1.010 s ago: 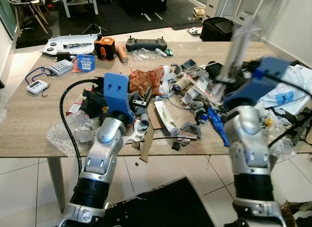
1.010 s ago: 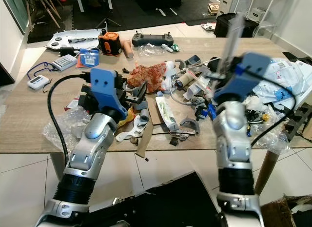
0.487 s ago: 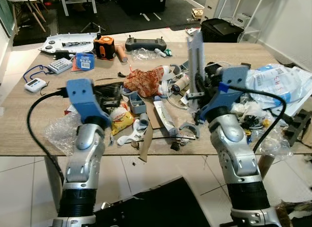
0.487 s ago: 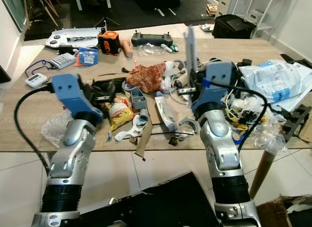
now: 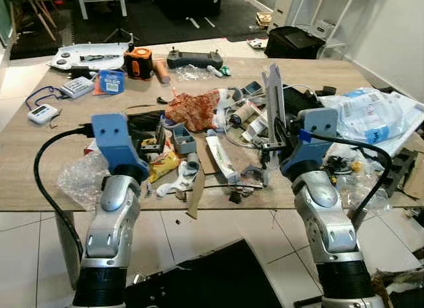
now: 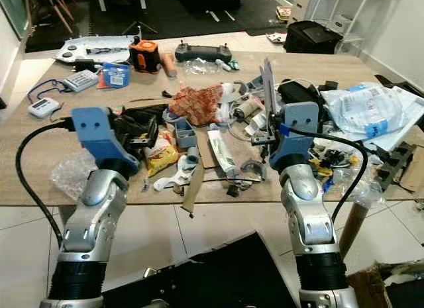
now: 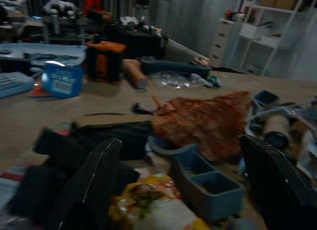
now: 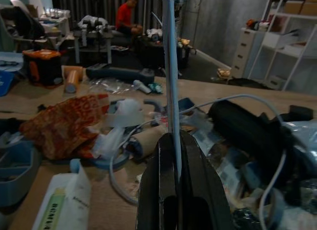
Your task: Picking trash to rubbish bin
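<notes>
At centre-right of the head view, the right gripper [image 5: 273, 144] pinches a flat clear plastic strip [image 5: 273, 99] upright above the cluttered desk [image 5: 40, 182] — held only at its base, it may slip — while the left gripper [image 7: 183, 190] hovers spread over a yellow wrapper [image 5: 163, 163].

The flat clear wrapper [image 8: 170, 67] is running off the top edge in the right wrist view, so its end is not showing. The right gripper [image 8: 173, 141] is covering the wrapper's lower part. The left gripper [image 5: 158, 137] is sitting mostly behind its blue wrist block near the wrapper. In the left wrist view, the yellow packet [image 7: 148, 207] is looking blurry and is getting cut off.
</notes>
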